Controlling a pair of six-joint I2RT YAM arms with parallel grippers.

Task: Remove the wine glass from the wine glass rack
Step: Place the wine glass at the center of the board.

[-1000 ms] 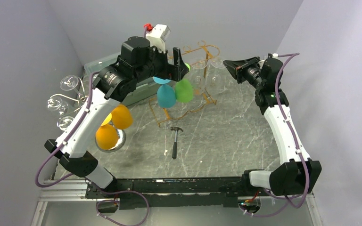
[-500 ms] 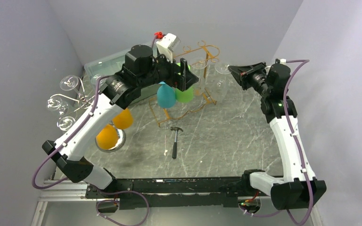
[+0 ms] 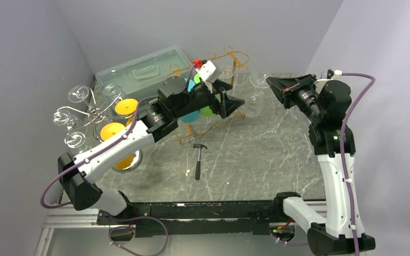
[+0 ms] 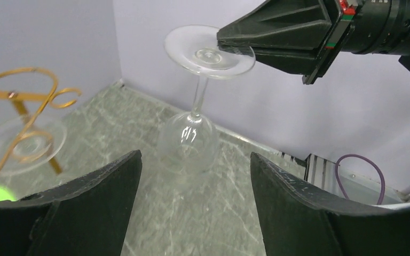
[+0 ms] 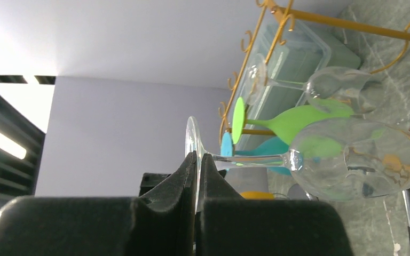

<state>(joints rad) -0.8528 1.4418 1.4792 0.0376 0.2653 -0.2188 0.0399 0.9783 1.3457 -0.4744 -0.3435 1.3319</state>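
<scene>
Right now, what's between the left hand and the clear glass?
Nothing; the left wrist view shows bare space from left hand to clear glass.

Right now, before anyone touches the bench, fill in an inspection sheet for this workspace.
Surface: grey marbled table.
Job's things: wine glass free of the golden rack, hanging upside down.
Clutter: hammer, lidded plastic box, coloured glasses, clear glasses at far left.
Grippers: right gripper shut on the glass's foot; left gripper open, bowl just ahead of its fingers.
Cables: purple cable loops off each arm.
Surroundings: plain walls close on three sides.
</scene>
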